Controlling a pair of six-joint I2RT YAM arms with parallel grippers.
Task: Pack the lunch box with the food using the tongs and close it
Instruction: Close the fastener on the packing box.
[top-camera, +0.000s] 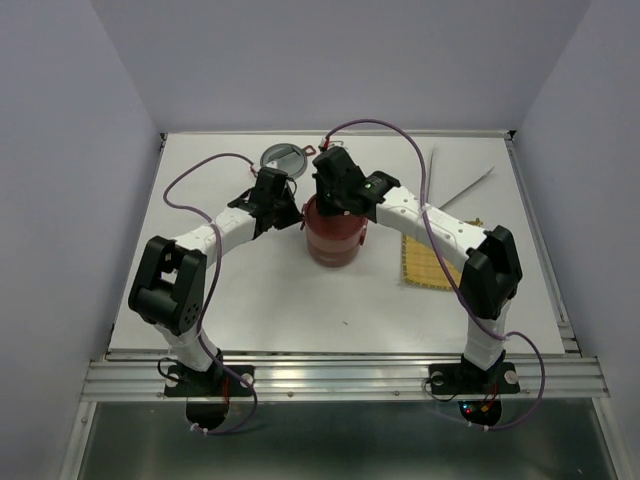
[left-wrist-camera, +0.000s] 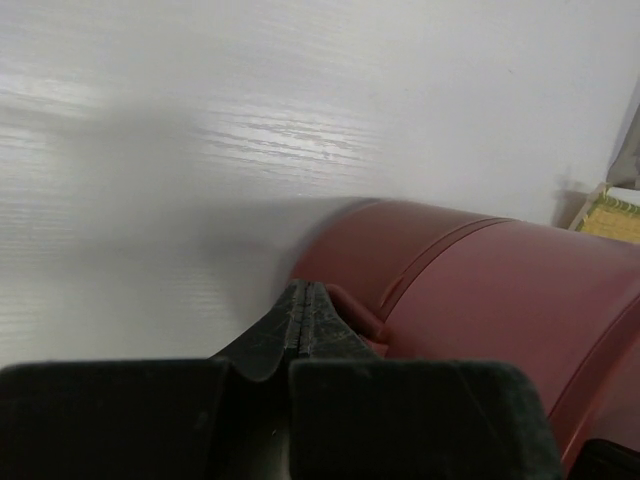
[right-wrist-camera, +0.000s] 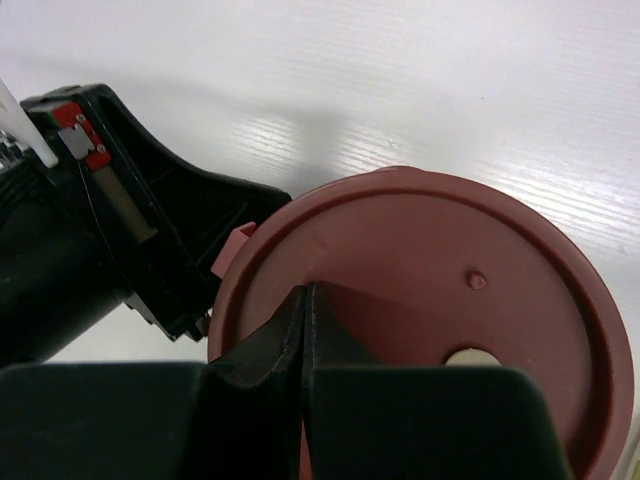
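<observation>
Dark-red round lunch box (top-camera: 333, 240), smooth lid (right-wrist-camera: 420, 290); left hand (left-wrist-camera: 304, 292), right hand (right-wrist-camera: 306, 297) both closed.

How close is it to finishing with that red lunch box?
Nearly done, apparently: the lunch box stands stacked, lid on, tongs lying aside. The shut right gripper is over the lid, the shut left gripper at its side. Left: perhaps only latching.

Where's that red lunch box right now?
In the overhead view the lunch box stands mid-table, lid on: the left gripper at its left side, the right gripper on top, the yellow mat to its right.
</observation>
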